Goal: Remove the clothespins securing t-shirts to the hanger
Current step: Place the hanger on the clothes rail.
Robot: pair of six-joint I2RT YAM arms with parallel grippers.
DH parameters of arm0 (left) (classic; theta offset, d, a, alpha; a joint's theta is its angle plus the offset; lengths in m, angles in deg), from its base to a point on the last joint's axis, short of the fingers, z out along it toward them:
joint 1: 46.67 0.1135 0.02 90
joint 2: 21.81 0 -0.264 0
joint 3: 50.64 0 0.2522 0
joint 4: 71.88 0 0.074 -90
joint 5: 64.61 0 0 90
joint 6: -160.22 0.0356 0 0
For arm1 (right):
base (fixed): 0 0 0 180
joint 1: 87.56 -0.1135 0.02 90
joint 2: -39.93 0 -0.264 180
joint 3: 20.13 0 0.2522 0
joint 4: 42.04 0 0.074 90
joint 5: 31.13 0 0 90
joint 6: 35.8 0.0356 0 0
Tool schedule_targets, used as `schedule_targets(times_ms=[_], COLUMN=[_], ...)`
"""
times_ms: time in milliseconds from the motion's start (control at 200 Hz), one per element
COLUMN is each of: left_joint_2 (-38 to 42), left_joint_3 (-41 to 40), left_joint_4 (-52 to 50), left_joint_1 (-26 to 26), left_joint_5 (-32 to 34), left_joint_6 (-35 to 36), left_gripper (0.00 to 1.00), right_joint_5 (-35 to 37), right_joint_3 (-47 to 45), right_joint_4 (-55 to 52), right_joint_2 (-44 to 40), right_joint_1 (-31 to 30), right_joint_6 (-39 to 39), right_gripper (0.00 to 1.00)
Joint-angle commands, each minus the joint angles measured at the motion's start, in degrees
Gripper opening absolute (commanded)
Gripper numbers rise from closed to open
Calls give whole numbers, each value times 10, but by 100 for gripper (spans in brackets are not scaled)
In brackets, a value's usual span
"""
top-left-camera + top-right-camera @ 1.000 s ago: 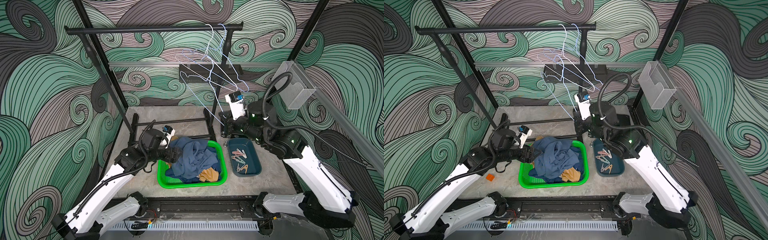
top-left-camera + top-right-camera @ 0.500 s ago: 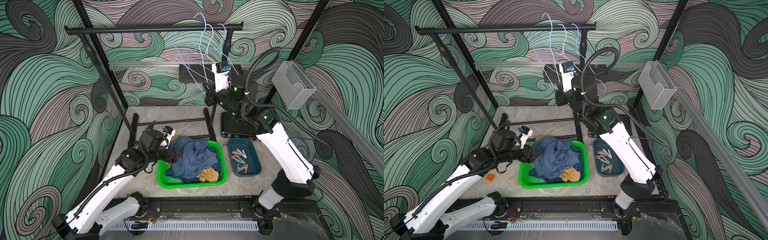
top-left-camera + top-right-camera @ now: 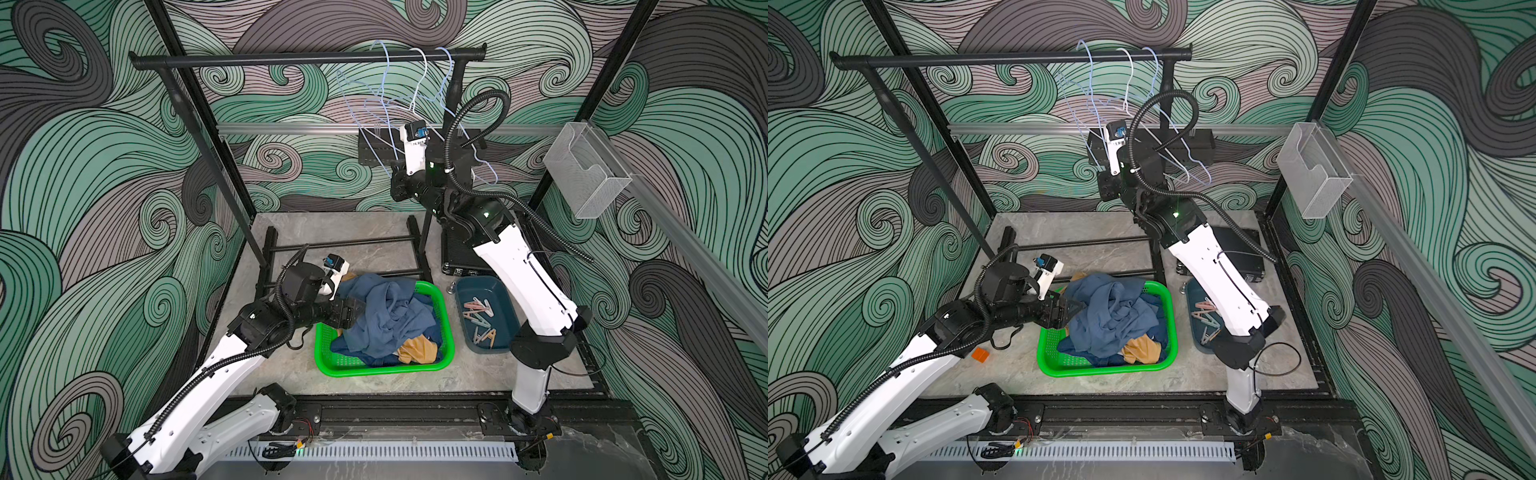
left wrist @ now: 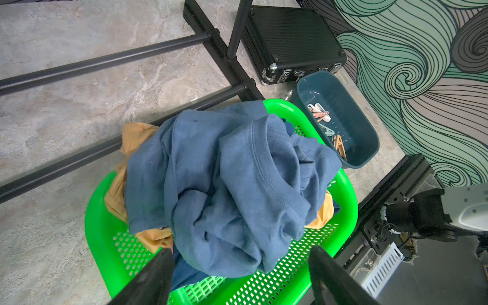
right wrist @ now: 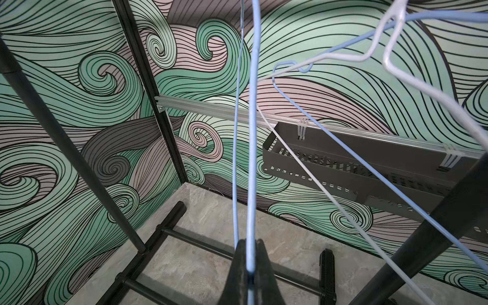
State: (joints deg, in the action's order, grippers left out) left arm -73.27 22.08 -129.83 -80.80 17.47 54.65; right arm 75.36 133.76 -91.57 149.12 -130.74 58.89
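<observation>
My right gripper (image 5: 249, 245) pinches the blue hanger (image 5: 253, 158) wire, jaws closed. My left gripper (image 4: 240, 250) gapes wide at the t-shirts (image 4: 224, 171) heaped in the green basket (image 4: 97, 211).

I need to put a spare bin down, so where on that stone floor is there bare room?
Bare stone strip between the green basket and the front rail; another behind the rack's rear base bar. Crowded: basket, teal clothespin bin and black case sit close together; the left arm blocks its other side.

Even, diffuse overhead light leaves soft shadows on the grey floor (image 3: 332, 232); the right wrist view bows the black rack pole (image 5: 66, 144) and blurs the nearest white hanger wire (image 5: 435, 95).
</observation>
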Motion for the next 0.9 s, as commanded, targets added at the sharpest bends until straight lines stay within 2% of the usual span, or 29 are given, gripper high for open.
schedule_targets(times_ms=[0, 380, 525, 675, 801, 896], left_joint_2=[10, 13, 12, 10, 11, 11], left_joint_3=[-4, -10, -9, -12, -18, -21], left_joint_4=[2, 4, 6, 7, 8, 10], left_joint_1=[4, 4, 4, 4, 4, 5], left_joint_5=[10, 15, 15, 14, 16, 17], left_joint_6=[4, 2, 1, 2, 3, 4], left_gripper=[81, 82, 82, 82, 82, 82], right_joint_5=[-8, -15, -15, -19, -17, -16], right_joint_3=[16, -37, -73, -97, -144, -195], right_joint_4=[-1, -3, 14, 16, 23, 38], right_joint_2=[4, -19, -45, -69, -105, -139], right_joint_1=[15, 21, 20, 20, 20, 20], right_joint_6=[25, 30, 21, 12, 10, 6], right_gripper=[0, 0, 33, 60, 73, 79])
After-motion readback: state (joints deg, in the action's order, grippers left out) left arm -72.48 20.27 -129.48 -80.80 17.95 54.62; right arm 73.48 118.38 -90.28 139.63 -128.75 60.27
